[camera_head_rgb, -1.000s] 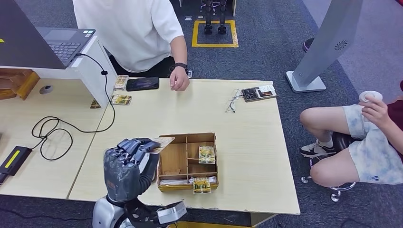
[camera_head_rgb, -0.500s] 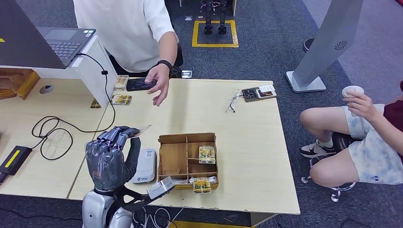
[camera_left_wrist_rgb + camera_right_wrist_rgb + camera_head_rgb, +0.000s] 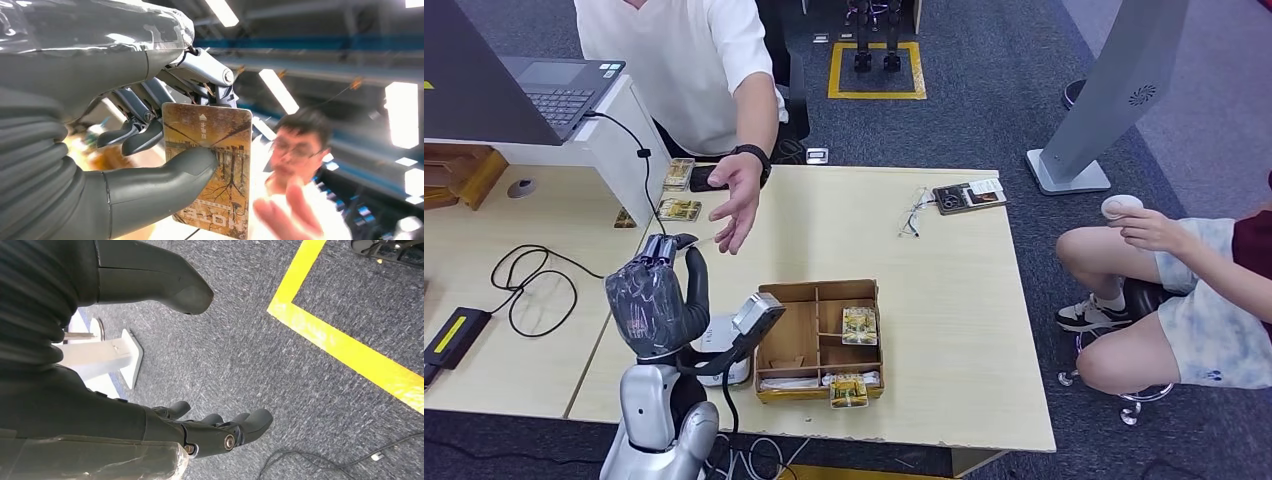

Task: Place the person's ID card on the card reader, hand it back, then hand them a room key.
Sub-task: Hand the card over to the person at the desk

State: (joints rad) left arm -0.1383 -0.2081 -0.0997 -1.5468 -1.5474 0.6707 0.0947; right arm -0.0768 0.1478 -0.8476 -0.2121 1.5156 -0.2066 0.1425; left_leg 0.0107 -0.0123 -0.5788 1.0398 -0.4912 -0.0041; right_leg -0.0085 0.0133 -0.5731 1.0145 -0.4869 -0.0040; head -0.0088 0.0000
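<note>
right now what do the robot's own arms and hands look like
The left arm is silver metal with a black cable looping past a small grey box at the wrist. The left hand has a dark grey ribbed cover under clear glossy wrap, a thick grey thumb and darker fingers with metal pivots. The right hand looks the same.

Two people [image 3: 694, 60], one laptop [image 3: 514, 85]

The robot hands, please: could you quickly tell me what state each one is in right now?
Left robot hand: holding the card between thumb and fingers.
Right robot hand: open, holding nothing.
</note>
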